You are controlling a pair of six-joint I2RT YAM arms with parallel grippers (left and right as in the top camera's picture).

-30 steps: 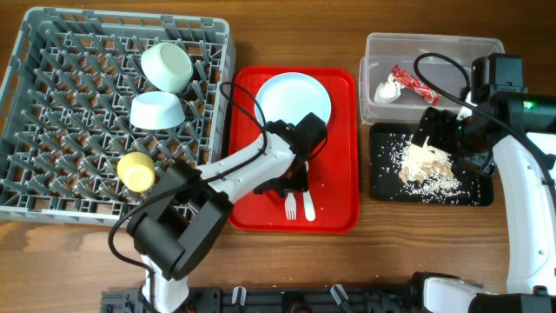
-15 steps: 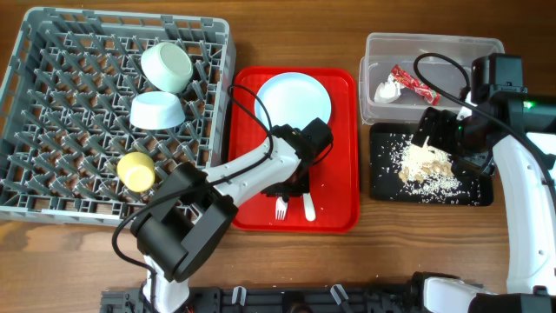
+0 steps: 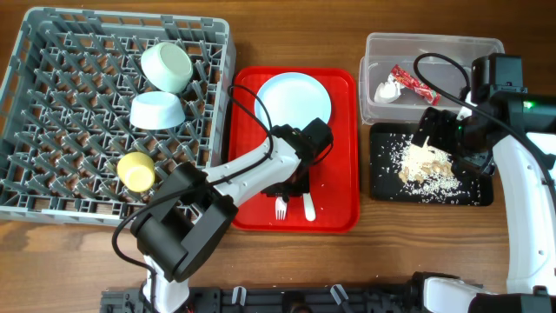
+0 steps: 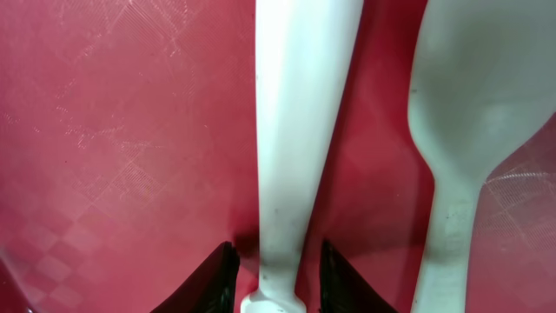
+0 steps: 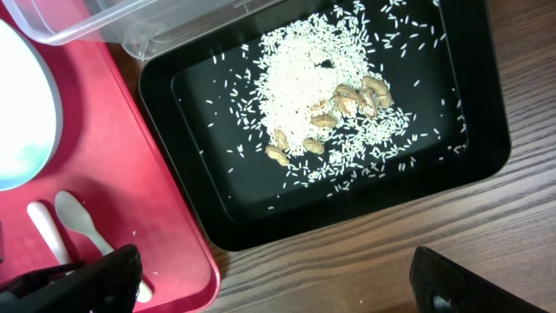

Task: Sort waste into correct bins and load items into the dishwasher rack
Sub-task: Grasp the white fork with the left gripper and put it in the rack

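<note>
My left gripper (image 3: 293, 186) is low over the red tray (image 3: 337, 191). Its jaws (image 4: 276, 280) are open and straddle the neck of the white fork (image 4: 300, 130), with thin gaps on both sides. The white spoon (image 4: 478, 104) lies just right of it. The pale blue plate (image 3: 295, 98) rests on the tray's far half. The green bowl (image 3: 166, 66), blue bowl (image 3: 157, 110) and yellow cup (image 3: 135, 170) sit in the grey rack (image 3: 52, 104). The clear tub (image 3: 452, 48) holds the red wrapper (image 3: 413, 83) and napkin (image 3: 388, 90). Rice scraps (image 5: 313, 87) lie in the black tray (image 5: 217, 209). My right gripper (image 3: 443, 130) hovers open and empty above it.
Brown nut-like pieces (image 5: 347, 104) lie among the rice. The red tray's corner (image 5: 174, 252) nearly touches the black tray. Bare wood table (image 5: 391, 235) runs along the front. The left arm's cable (image 3: 248, 96) loops over the rack's right edge.
The left gripper shifted a little and settled around the fork's neck; the fork slid slightly to the left on the red tray. The right arm has not moved.
</note>
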